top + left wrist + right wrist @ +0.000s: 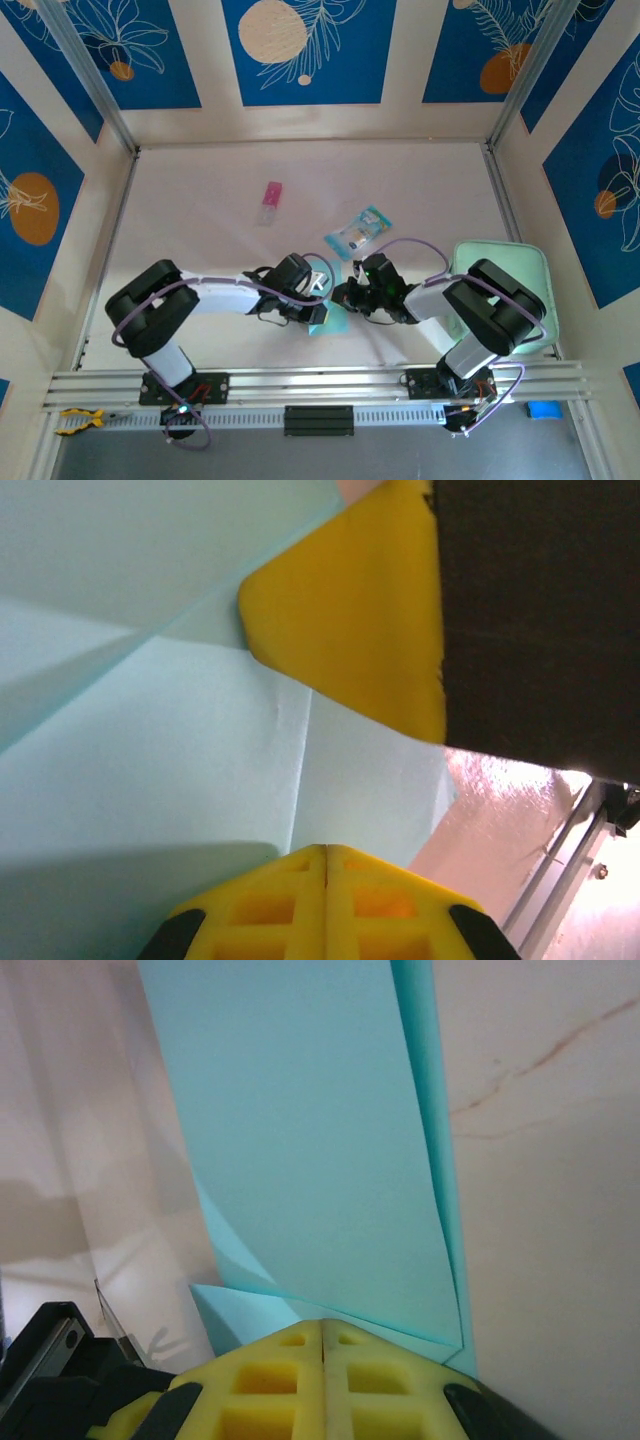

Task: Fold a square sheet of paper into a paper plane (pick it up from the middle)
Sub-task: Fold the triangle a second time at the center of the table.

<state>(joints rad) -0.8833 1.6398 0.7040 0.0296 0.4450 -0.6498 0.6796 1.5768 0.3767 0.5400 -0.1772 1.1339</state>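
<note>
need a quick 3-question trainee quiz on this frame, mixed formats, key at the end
1. True or false: the fingers of the left gripper and the right gripper are both shut.
2. Which thing lies closest to the light-blue sheet of paper? A) pink item B) teal-and-clear packet C) mint-green pad
3. In the right wrist view, does the sheet lie flat in one layer, or is it folded?
Key: 1 true. 2 B. 3 folded, with creased layers overlapping.
</note>
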